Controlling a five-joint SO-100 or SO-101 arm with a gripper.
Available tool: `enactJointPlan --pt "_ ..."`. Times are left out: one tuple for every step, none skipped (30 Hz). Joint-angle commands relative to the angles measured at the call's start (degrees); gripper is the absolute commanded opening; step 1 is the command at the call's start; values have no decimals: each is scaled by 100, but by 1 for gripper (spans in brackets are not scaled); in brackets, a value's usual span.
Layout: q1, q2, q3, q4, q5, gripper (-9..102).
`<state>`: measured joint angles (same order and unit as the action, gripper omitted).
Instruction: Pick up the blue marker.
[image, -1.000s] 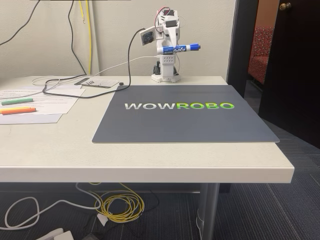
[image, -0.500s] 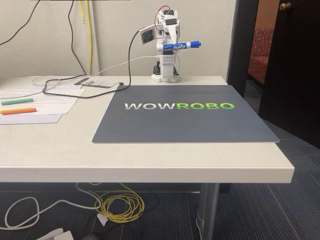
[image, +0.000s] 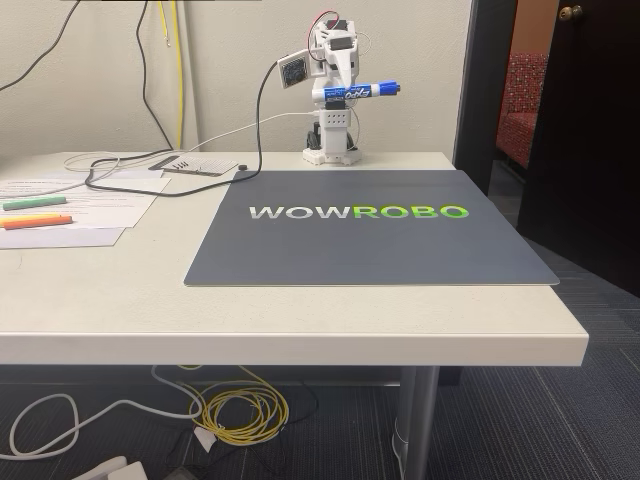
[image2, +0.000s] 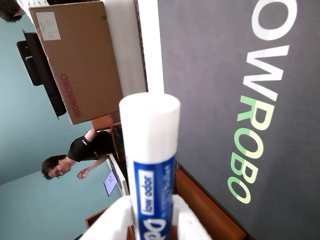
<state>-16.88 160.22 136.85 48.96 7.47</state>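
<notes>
We see a small white robot arm folded upright at the far edge of a pale table (image: 300, 320), and its white two-finger gripper (image: 345, 93) is clamped on the blue marker (image: 362, 91), a short pen with a white barrel, a blue label and a dark blue cap. In the fixed view the marker is held level, high above the table and well clear of it, its cap pointing to the right of that view. In the wrist view the same marker (image2: 150, 165) rises from the bottom edge, its blunt white end towards us and its labelled barrel squeezed between the two white fingers (image2: 112, 225). Below it lies a dark grey mat (image: 370, 230) printed with white and green lettering, bare of objects. At the left of the fixed view, on sheets of white paper (image: 80, 205), lie a green highlighter (image: 34, 202) and an orange highlighter (image: 36, 221), both well apart from the arm. The wrist view also catches a brown cardboard box (image2: 75, 60) and a person (image2: 75, 155) seated in the background. We judge the pick-up to be essentially complete: the marker is lifted and held firmly. What remains, we think, calls only for a steady grip and no sudden swing, since the long barrel sticks out to one side.
</notes>
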Motion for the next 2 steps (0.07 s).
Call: enactJointPlan --pt "44 88 -167 -132 0 5" --pt "44 79 -167 -141 0 5"
